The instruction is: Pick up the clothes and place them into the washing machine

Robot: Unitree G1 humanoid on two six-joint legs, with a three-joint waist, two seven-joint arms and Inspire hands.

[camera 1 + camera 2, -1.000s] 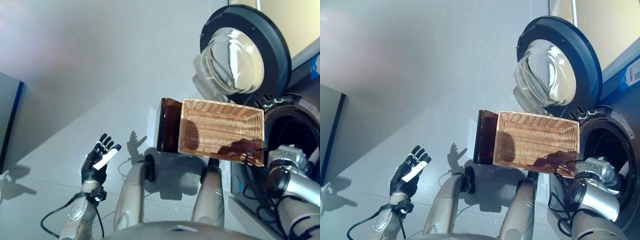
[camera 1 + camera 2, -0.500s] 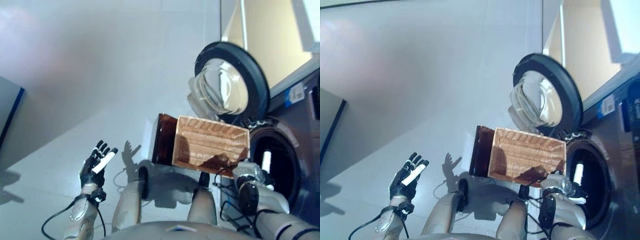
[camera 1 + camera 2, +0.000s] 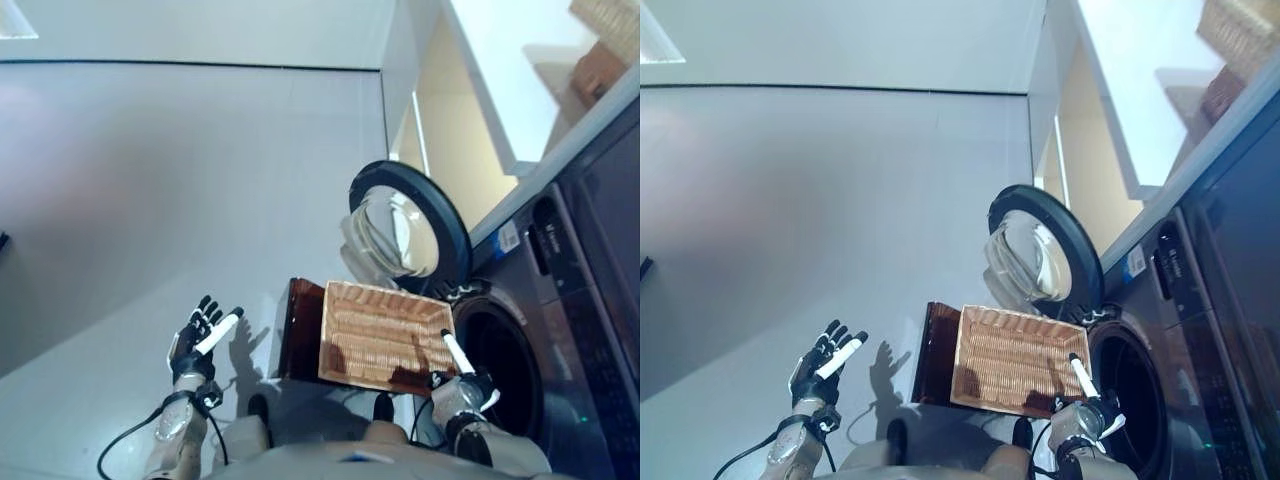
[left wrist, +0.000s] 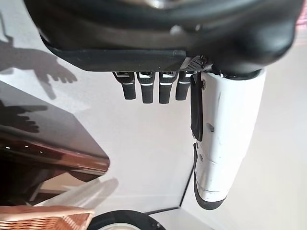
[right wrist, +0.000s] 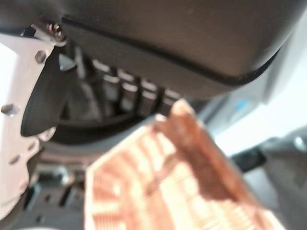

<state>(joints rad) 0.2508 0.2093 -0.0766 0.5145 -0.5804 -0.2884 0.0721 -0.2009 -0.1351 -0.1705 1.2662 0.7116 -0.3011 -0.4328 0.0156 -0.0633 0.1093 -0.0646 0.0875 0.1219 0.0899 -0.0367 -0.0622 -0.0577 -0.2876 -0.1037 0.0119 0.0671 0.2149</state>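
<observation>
No clothes show in any view. The wicker basket lies empty on a dark brown stand in front of the washing machine. The machine's round door stands open, and the drum opening is dark. My right hand is at the drum's rim beside the basket's right end, open and holding nothing; its wrist view shows straight fingers over the basket. My left hand hangs open over the floor to the left of the stand, its fingers and white-covered thumb straight.
A white shelf at the upper right above the machine carries wicker baskets. Bare grey floor spreads left of the stand and the open door.
The camera has tilted up, so the whole scene sits lower and smaller. My right hand has drawn back out of the drum to its rim by the basket. The left hand stays open.
</observation>
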